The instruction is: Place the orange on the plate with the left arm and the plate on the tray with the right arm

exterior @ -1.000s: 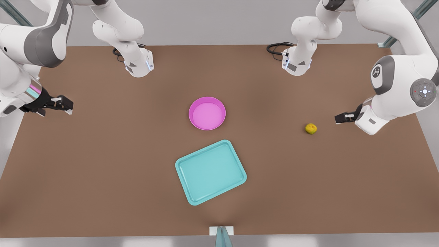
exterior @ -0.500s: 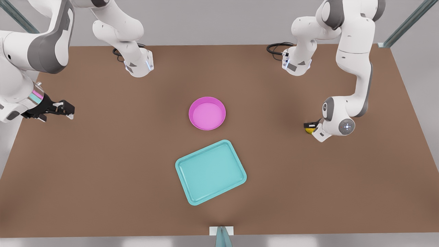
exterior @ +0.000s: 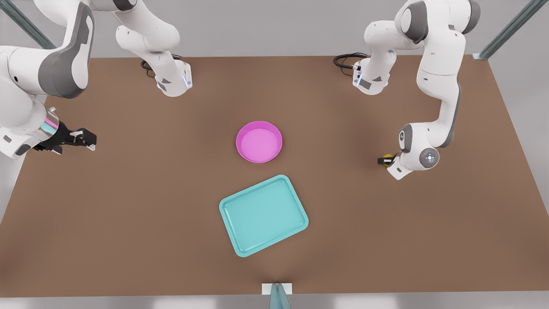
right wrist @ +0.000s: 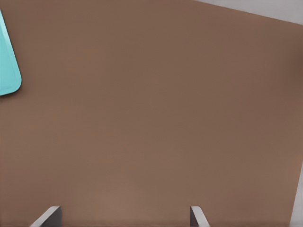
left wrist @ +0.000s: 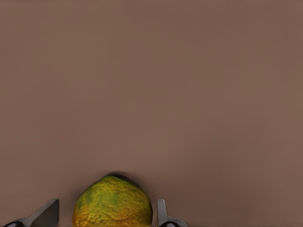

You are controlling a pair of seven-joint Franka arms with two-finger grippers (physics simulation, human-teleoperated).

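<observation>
Two Franka arms over a brown table (exterior: 128,206), with the left gripper (exterior: 384,161) down at the orange (exterior: 388,158).

The left gripper's fingers (left wrist: 161,213) stood spread on either side of the orange (left wrist: 112,203), a narrow gap showing on each side, so no grip was made; the fruit rested on the table toward the front view's right. The right gripper (exterior: 88,140) waited, fingers (right wrist: 198,216) apart, at the front view's left edge. The plate (exterior: 259,141) lay at mid-table, just beside the tray (exterior: 263,215) yet apart from it.
</observation>
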